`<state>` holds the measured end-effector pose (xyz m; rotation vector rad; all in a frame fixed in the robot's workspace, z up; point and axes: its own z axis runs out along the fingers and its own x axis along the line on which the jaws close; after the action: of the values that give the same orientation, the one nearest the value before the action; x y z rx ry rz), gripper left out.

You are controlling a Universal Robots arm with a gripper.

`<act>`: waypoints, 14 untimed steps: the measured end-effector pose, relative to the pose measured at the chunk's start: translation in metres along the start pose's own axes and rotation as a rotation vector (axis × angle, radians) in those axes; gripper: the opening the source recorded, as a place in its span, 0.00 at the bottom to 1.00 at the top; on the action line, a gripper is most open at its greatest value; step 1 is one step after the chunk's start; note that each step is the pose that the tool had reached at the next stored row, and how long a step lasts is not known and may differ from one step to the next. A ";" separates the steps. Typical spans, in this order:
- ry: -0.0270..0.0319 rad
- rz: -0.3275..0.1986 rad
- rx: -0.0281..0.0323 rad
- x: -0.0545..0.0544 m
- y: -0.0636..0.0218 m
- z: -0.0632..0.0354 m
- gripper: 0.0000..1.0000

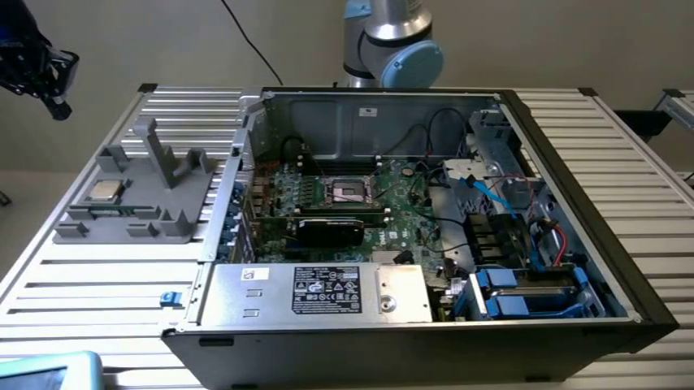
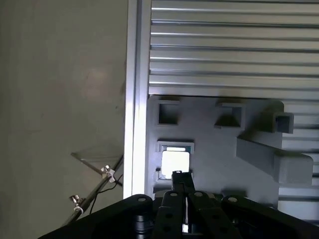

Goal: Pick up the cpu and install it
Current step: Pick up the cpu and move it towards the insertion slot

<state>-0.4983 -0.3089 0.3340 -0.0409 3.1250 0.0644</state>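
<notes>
A slatted metal table (image 1: pixel 607 162) fills the exterior view. On it lies an open computer case (image 1: pixel 379 114), side panel off, taking up the middle and the exterior view's right. Inside, a green circuit board (image 1: pixel 407 203) lies flat, and a silver power supply box (image 1: pixel 314 288) with a label sits along the near edge of the case. The robot arm (image 1: pixel 392 45) rises behind the far wall of the case.

At the exterior view's left, just beside the case, a grey plastic tray (image 1: pixel 152 215) with upright posts rests on the table. Near the middle of the circuit board is a dark square socket (image 1: pixel 353 191) with a metal frame; it holds no chip.

The cpu (image 1: pixel 104 191), a small flat square with a pale metal top, lies in a recess of the tray, toward its left side, well apart from the socket. Nothing touches it.

In the wrist view the same tray (image 2: pixel 219 159) lies by the table's edge, and the cpu (image 2: pixel 175 162) glares bright white. The black claw (image 2: pixel 178 175) points toward it with its fingers pressed together, holding nothing.
</notes>
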 end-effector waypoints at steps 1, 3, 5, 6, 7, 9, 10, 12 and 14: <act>0.0001 0.000 0.0000 0.000 0.0000 0.0000 0.11; 0.0000 0.000 0.0000 0.000 0.0000 0.0000 0.13; 0.0000 0.000 0.0000 0.000 0.0000 0.0000 0.18; 0.0001 0.000 0.0000 0.000 0.0000 0.0000 0.25; 0.0001 0.000 0.0000 0.000 0.0000 0.0000 0.31; 0.0002 0.000 0.0000 0.000 0.0000 0.0000 0.36; 0.0001 0.000 0.0000 0.000 0.0000 0.0000 0.42; 0.0002 0.000 0.0000 0.000 0.0000 0.0000 0.48; 0.0002 0.000 0.0000 0.000 0.0000 0.0000 0.60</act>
<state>-0.4984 -0.3088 0.3341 -0.0408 3.1251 0.0644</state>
